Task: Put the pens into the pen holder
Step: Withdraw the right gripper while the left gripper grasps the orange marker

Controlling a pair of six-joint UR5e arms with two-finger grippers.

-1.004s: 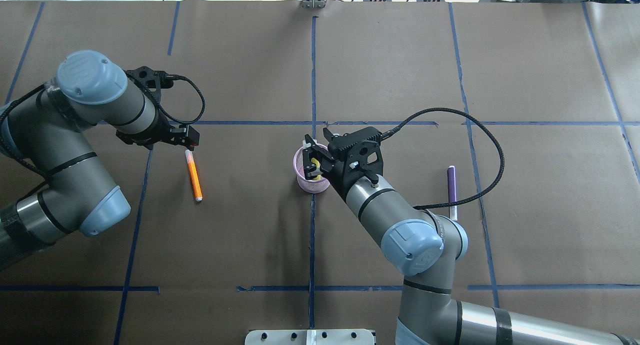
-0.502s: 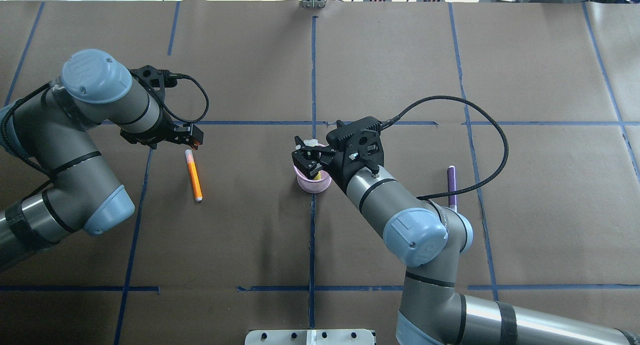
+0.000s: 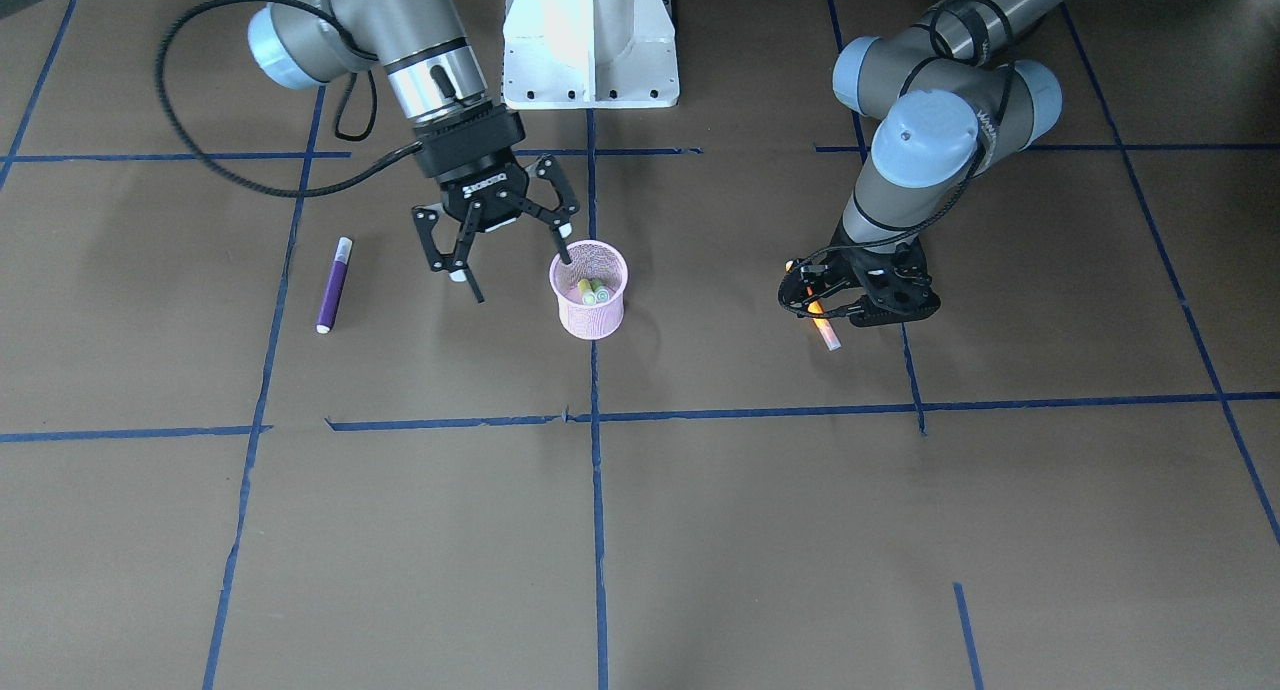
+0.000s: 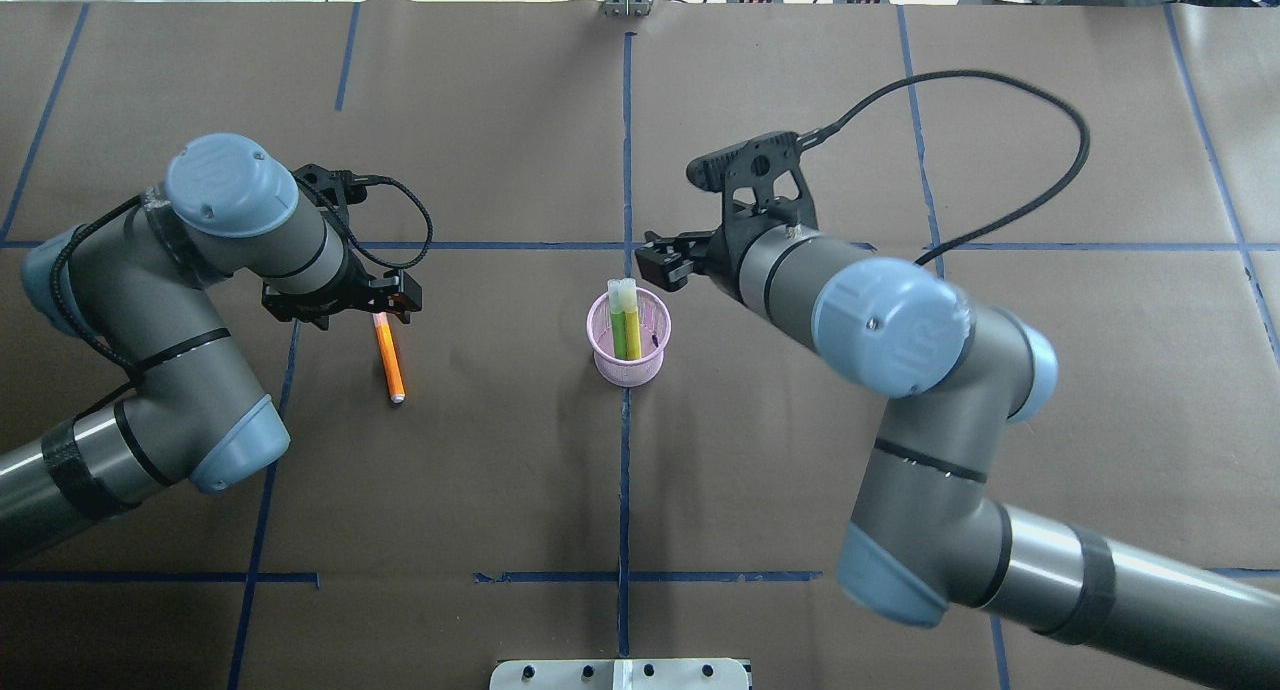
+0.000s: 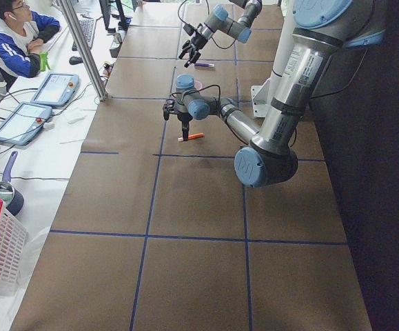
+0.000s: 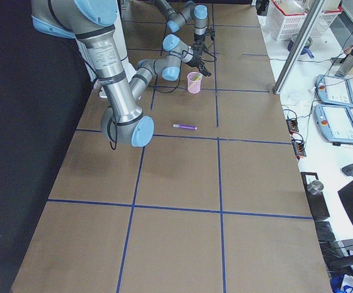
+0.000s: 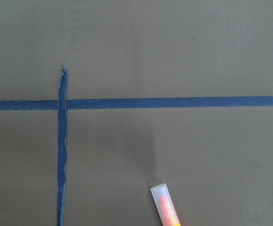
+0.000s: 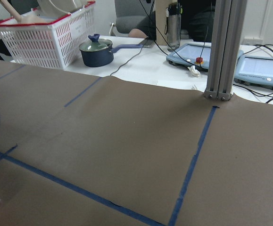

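Left gripper (image 4: 388,298) hangs low over the capped end of the orange pen (image 4: 391,362). Its jaws stand wide apart. The pen lies flat on the bench (image 4: 480,470), just beside a blue tape line (image 4: 264,490); the wrist view shows its pale cap lying free on the paper. At mid-bench the pink mesh cup (image 4: 610,368) stands upright on the centre line. The green pen (image 4: 619,320) is inside it, cap up and leaning toward the far rim, with a yellow shaft close beside it. Right gripper (image 3: 522,278) is raised beside the cup on the robot's right, jaws spread wide and holding nothing. Purple pen (image 3: 333,285) lies flat farther right, well apart from the cup.
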